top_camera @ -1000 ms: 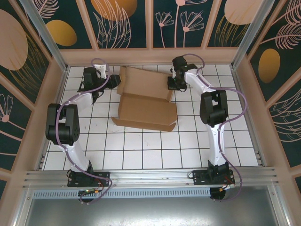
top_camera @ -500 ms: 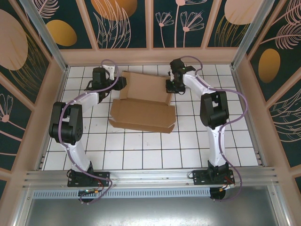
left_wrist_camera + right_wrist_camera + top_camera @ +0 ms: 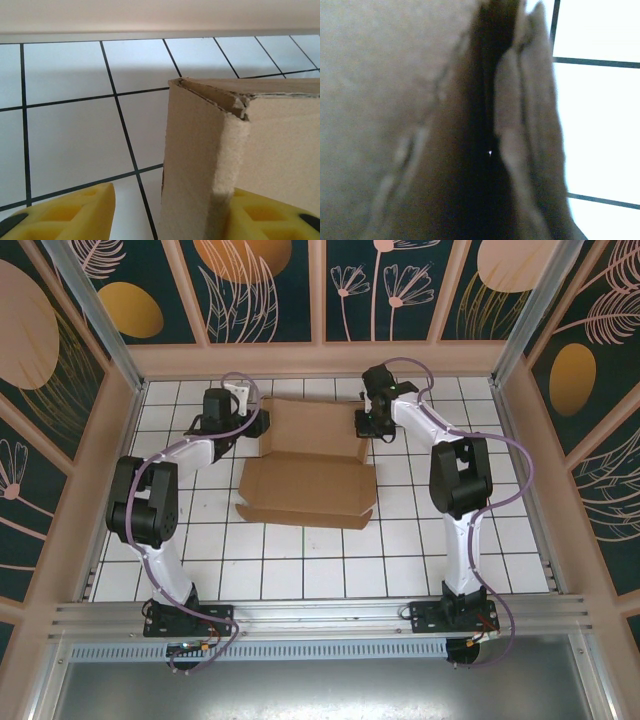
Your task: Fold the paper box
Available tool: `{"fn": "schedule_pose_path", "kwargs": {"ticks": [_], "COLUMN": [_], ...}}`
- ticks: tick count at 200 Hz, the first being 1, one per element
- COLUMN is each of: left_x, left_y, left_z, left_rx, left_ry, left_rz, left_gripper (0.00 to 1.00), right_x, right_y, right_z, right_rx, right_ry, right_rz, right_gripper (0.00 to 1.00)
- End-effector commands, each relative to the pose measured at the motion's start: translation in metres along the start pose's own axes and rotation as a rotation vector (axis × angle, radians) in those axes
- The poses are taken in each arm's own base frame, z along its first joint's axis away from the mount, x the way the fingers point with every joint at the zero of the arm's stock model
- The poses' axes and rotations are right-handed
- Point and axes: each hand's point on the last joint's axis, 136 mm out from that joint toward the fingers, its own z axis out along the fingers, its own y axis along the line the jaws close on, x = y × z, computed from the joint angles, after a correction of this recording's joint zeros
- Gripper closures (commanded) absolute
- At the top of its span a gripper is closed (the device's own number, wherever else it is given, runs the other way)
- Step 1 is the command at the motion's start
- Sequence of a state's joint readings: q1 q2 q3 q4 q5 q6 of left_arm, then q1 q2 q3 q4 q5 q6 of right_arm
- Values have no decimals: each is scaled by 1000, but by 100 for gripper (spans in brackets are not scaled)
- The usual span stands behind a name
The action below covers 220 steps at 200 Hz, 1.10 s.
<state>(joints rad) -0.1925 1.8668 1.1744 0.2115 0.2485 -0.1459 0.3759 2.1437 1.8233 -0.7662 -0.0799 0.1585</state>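
The paper box [image 3: 310,485] has been turned square, clenched by the right gripper [image 3: 367,426] and straddled by the released left gripper [image 3: 254,424].

My cell, fixtures: white tiled tabletop [image 3: 300,570] with black grid lines; dark teal wall panels [image 3: 270,290], leaf and disc prints, at 9, 12 and 3 o'clock; aluminium rail [image 3: 320,615] at 6 o'clock.

right wrist view: we get the paper box [image 3: 420,125] as a close blur, creases unreadable.
left gripper [image 3: 252,424]: fingers [image 3: 65,212] cut off at the wrist picture's bottom edge; cardboard hides part of one.
right gripper [image 3: 368,426]: from the top, we can't resolve its jaws.
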Motion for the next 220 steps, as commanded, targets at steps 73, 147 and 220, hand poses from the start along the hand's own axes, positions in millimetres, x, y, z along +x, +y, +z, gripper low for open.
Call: {"fn": "schedule_pose_path", "kwargs": {"ticks": [73,147,220], "left_x": [23,28,15], "left_y": [12,16,34], "left_z": [12,19,8], "left_rx": [-52,-93,-302], "left_ry": [60,90,29], "left_rz": [5,17,57], "left_gripper": [46,58,100], "right_x": [-17,-23,-27], "right_y": [12,15,18], "right_z": [-35,-42,-44], "right_rx": [-38,-40,5], "right_ry": [-95,-113,-139], "right_rz": [-34,-27,-9], "right_gripper": [97,97,97]}}
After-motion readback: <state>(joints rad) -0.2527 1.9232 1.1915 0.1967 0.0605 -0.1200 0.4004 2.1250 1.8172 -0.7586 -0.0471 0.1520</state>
